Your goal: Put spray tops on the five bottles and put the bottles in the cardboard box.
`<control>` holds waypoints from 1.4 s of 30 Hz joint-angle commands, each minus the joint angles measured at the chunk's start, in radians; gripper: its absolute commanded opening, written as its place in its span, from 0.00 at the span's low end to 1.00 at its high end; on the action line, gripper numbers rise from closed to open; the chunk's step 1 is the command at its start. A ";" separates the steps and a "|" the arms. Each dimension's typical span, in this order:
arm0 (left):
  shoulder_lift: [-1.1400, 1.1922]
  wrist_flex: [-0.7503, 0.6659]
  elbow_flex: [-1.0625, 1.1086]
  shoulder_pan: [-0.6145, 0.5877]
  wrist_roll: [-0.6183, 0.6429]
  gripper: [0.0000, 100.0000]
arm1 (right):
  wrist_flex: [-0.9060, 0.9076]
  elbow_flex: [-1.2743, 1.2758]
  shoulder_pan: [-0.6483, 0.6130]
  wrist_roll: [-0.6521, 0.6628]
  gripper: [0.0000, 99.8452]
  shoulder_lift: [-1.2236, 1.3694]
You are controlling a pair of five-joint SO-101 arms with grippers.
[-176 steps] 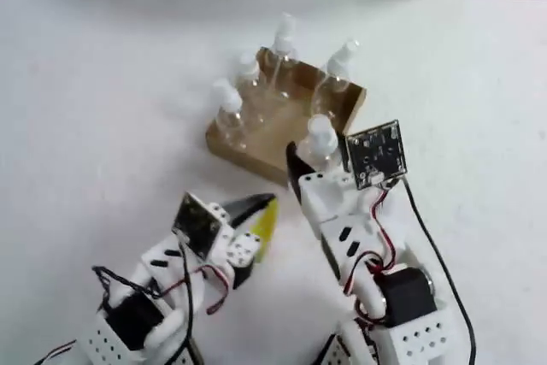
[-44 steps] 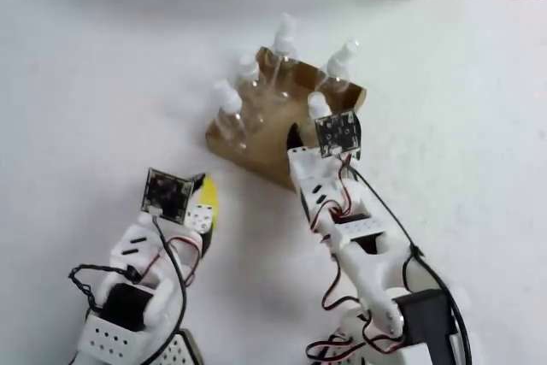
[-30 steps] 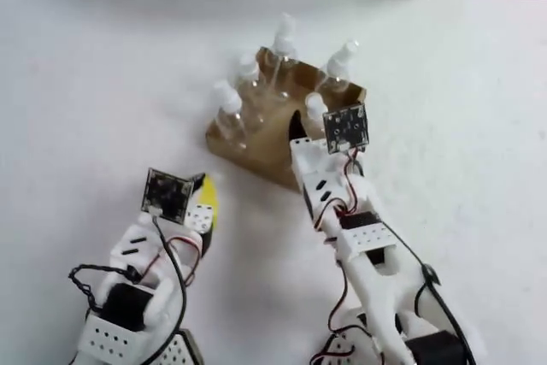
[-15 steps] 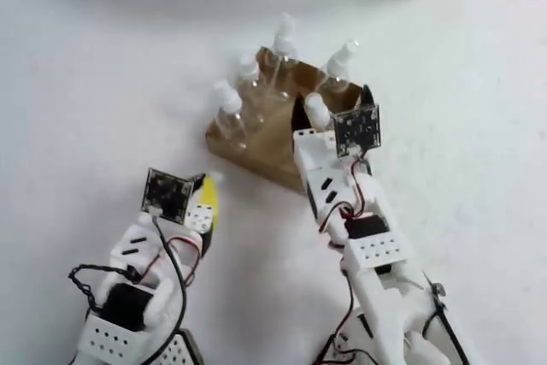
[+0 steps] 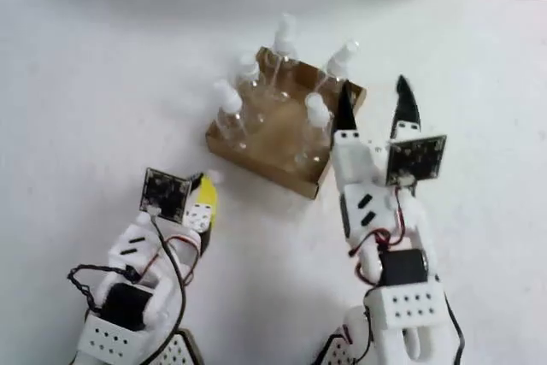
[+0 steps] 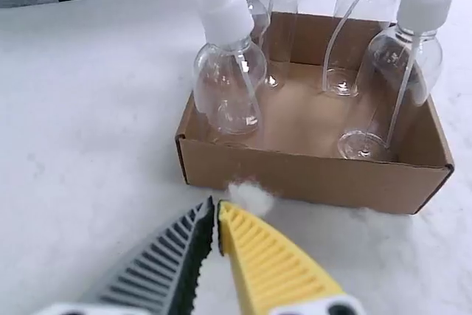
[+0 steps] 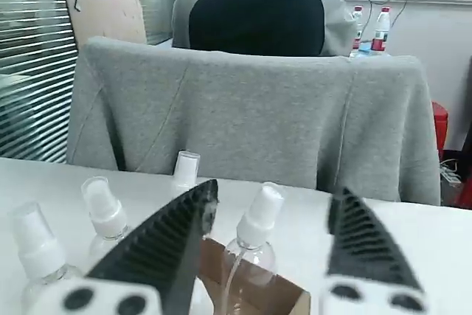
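**Desk:** How do the bottles sit on your screen?

**Me:** I count all five bottles (image 5: 229, 115) inside the cardboard box (image 5: 256, 158). Each stands upright with its long axis vertical and its spray tops (image 6: 221, 5) pointing up. The box sits in the middle of the table (image 5: 102, 66), turned so that one corner points back at my right arm.

**Desk:** And your grippers?

**Me:** My right gripper (image 5: 373, 102) is outside the box, just beside its right-hand corner. Its black fingers are spread wide and hold nothing. One fingertip is close to the box wall by the nearest bottle (image 5: 314, 121), but I can't tell whether it touches. My left gripper (image 6: 215, 215) has its grey and yellow jaws pressed together and is empty. It aims at the box's near wall, just short of a small white tuft (image 6: 249, 197) lying on the table against that wall.

**Desk:** What differs from before?

**Me:** Half a second ago my right gripper's fingers were on either side of that nearest bottle, over the box corner. Now the gripper is out to the right and the bottle stands in the box on its own. About six seconds ago the gripper was at that same bottle, in front of the near wall. My left arm matches its pose of a second and a half ago; six seconds ago it lay farther right.
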 commanded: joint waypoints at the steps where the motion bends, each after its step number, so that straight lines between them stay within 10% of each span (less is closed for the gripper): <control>1: -0.008 -0.026 -0.003 -0.053 -0.011 0.02 | 0.084 -0.018 0.016 -0.005 0.01 -0.087; 18: -0.005 0.054 -0.003 -0.242 -0.011 0.02 | 0.704 0.087 0.010 -0.003 0.02 -0.552; 42: -0.005 0.315 -0.003 -0.360 -0.207 0.02 | 0.947 0.430 0.048 -0.006 0.02 -0.536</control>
